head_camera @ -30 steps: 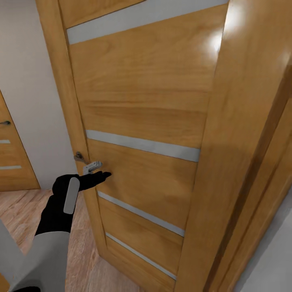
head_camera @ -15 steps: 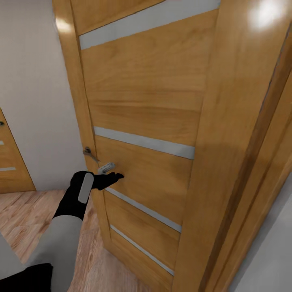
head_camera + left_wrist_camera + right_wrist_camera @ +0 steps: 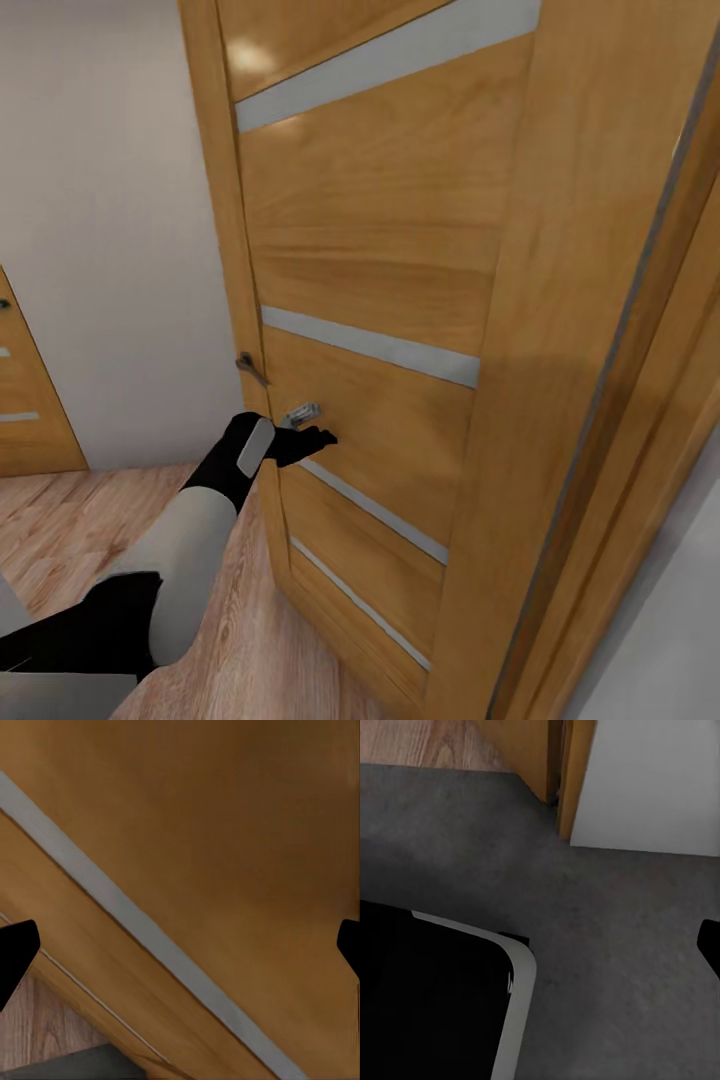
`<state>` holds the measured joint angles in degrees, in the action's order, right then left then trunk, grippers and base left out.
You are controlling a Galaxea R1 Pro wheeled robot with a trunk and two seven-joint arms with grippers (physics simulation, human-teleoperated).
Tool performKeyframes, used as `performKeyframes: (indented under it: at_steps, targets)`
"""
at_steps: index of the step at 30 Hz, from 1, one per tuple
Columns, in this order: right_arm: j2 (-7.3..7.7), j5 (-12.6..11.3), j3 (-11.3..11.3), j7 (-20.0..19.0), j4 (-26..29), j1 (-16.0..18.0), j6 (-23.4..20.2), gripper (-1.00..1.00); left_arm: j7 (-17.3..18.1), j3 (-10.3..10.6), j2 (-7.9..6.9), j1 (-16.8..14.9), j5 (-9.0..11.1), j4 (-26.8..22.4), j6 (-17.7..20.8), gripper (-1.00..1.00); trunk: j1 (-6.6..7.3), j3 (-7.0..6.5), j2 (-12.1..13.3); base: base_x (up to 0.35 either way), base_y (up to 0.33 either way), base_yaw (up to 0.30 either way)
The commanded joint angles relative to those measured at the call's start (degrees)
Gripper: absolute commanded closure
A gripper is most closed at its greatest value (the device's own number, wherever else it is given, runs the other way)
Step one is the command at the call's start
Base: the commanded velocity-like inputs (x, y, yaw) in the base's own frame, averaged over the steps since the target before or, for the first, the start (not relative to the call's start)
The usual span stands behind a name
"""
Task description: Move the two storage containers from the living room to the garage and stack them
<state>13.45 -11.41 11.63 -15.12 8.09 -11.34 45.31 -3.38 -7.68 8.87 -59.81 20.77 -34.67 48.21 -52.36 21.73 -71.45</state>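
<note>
Swinging further since a second ago, the door [image 3: 370, 300] has turned on its hinge and its free edge with the handle [image 3: 300, 413] sits more toward the middle of the head view, the left end effector [image 3: 318, 437] following with it. Some of that shift may be the camera's own. Its fingers are spread, as the left wrist view shows, tips short of the panel just below the handle, pinching nothing. To do this well, keep the push low and steady near the free edge and let the base roll along so the arm does not overreach. The right end effector's state I cannot tell; its camera looks down at grey floor [image 3: 607, 915] by the door frame [image 3: 574, 772]. No containers are in sight.
</note>
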Motion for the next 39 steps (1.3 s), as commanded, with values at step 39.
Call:
performKeyframes:
  at_steps: [39]
  targets:
    - [-0.78, 0.0, 0.0, 0.1, 0.0, -0.1, -0.1, -1.0, 0.6, 0.1, -5.47, 0.6, -0.5, 0.0, -2.1, -1.0, 0.0, 0.0, 0.0, 0.0, 0.0, 0.0]
